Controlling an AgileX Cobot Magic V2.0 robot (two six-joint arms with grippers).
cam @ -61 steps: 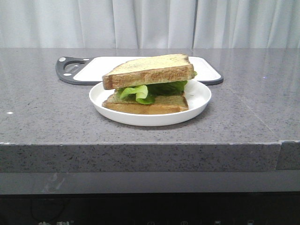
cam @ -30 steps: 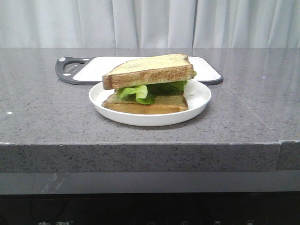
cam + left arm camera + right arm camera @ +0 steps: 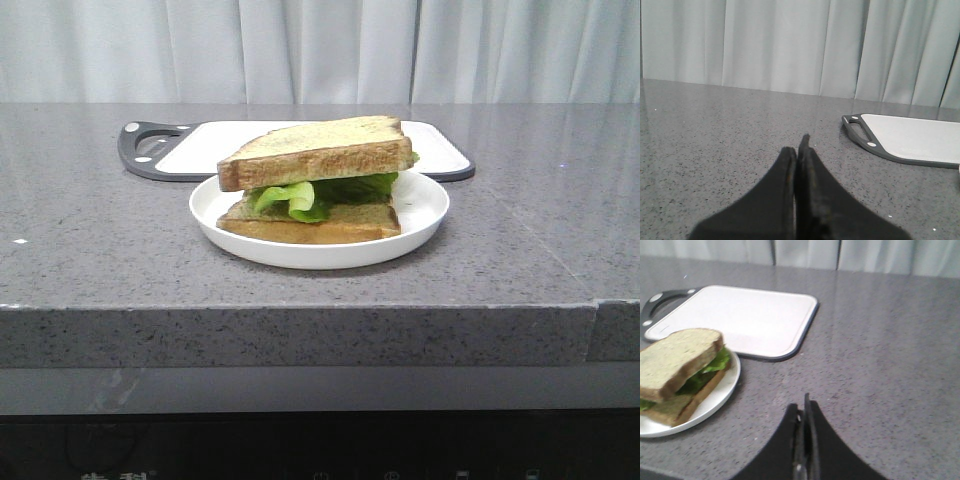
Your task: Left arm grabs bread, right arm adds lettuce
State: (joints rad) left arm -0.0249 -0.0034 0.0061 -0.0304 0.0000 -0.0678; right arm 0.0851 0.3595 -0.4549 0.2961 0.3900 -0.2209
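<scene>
Both hands, left hand [image 3: 799, 150] & right hand [image 3: 804, 407], are sitting pinched, empty; we're judging top bread [image 3: 315, 152] is risking sliding off lettuce [image 3: 300, 196] w/ any worktop [image 3: 100, 250] bump.

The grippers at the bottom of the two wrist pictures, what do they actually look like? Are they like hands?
Not like hands. Each shows as a pair of matte black fingers, broad at the base and tapering to a thin tip. The left gripper looks wedge-shaped with a slightly rough inner edge. The right gripper is slimmer, with a small metallic spot low between its fingers. No cables, labels or markings show in these views, and the arms themselves are out of sight.
</scene>
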